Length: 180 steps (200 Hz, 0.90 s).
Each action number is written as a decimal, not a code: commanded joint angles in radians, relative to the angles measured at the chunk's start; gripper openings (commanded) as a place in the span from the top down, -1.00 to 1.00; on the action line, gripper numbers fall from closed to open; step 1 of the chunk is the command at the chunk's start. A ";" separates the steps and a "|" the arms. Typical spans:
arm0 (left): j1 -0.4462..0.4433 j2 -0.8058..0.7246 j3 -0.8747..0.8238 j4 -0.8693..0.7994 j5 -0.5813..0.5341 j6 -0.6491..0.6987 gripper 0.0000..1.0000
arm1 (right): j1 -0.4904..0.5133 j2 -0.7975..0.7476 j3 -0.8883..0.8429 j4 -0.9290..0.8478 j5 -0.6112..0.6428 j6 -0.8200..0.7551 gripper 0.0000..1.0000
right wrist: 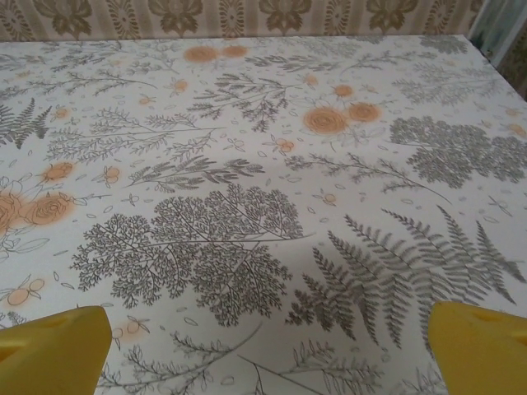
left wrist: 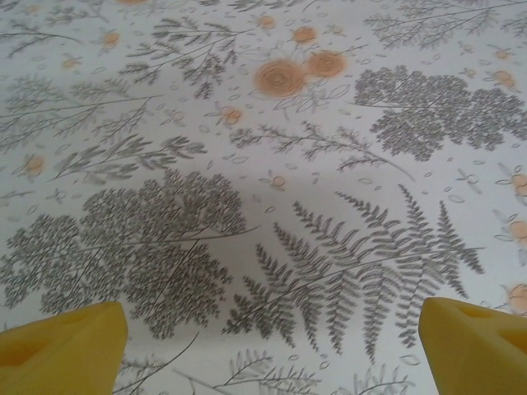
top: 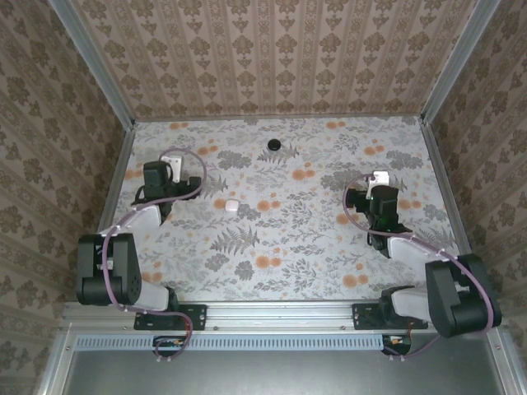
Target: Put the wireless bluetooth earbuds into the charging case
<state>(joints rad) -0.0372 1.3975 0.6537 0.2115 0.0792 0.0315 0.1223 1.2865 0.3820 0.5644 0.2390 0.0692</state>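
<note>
The charging case [top: 232, 206], a small white rounded box, lies on the floral tablecloth a little left of the middle. The earbuds are hidden from me. My left gripper [top: 170, 160] hovers at the back left, to the left of and behind the case and well apart from it. Its yellow fingertips [left wrist: 62, 350] stand wide apart in the left wrist view, and the left gripper [left wrist: 272, 346] has bare cloth between them. My right gripper [top: 380, 177] is far to the right of the case. In the right wrist view the right gripper [right wrist: 268, 346] is open over bare cloth.
A black round disc [top: 273, 145] sits near the back edge of the table, centre. Patterned walls close the table in at the back and on both sides. Both arm bases are bolted to the rail [top: 280, 317] at the near edge.
</note>
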 commanded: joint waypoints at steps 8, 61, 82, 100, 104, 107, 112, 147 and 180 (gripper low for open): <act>0.030 -0.059 -0.117 0.241 -0.028 0.040 -0.83 | -0.015 0.043 -0.019 0.197 -0.012 -0.059 -1.00; 0.071 -0.029 -0.268 0.540 0.049 0.008 -0.86 | -0.089 0.138 -0.073 0.381 -0.038 -0.003 -1.00; 0.071 0.030 -0.299 0.638 0.055 0.007 -0.90 | -0.094 0.201 -0.039 0.375 -0.087 -0.015 -1.00; 0.071 0.099 -0.288 0.682 0.069 0.016 -1.00 | -0.096 0.249 0.015 0.315 -0.104 -0.020 -1.00; 0.070 0.111 -0.278 0.678 0.073 0.018 -1.00 | -0.098 0.237 0.027 0.273 -0.109 -0.017 -1.00; 0.069 0.121 -0.269 0.670 0.076 0.020 -1.00 | -0.100 0.239 0.027 0.280 -0.117 -0.018 -1.00; 0.068 0.136 -0.252 0.651 0.077 0.025 -0.99 | -0.101 0.249 0.022 0.310 -0.120 -0.020 -1.00; 0.052 0.137 -0.248 0.635 0.024 0.026 -0.99 | -0.100 0.245 0.020 0.303 -0.120 -0.021 -1.00; 0.047 0.138 -0.249 0.638 0.011 0.028 -1.00 | -0.093 0.243 0.021 0.300 -0.114 -0.026 -1.00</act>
<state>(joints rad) 0.0193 1.5383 0.3824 0.8173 0.1093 0.0460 0.0284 1.5330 0.3874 0.8642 0.1417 0.0513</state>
